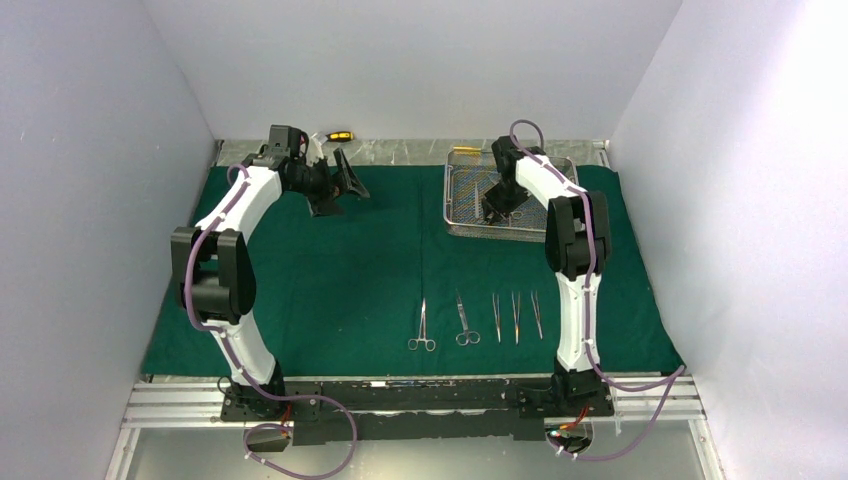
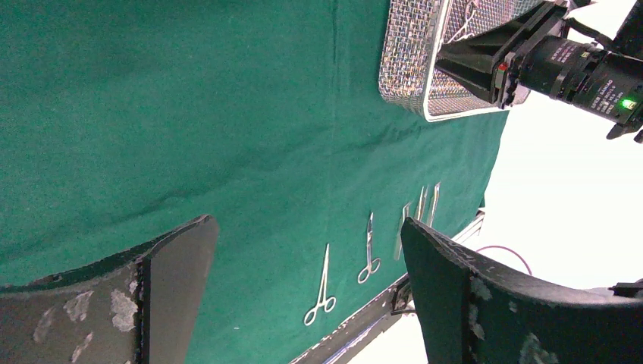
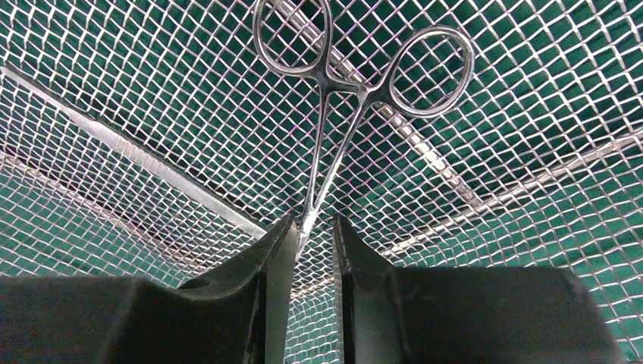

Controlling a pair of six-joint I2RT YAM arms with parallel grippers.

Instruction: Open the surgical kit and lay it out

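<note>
Ring-handled clamp lies flat in the wire-mesh tray, looks light, stiff and slick, best pinched across its thin shanks; right gripper straddles its working end, fingers narrowly parted, not clamping; left gripper hangs wide open, empty.

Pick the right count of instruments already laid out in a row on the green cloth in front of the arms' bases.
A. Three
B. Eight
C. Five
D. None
C: the top view shows five instruments lying side by side on the green cloth, two with ring handles on the left and three slim straight ones on the right.
</note>
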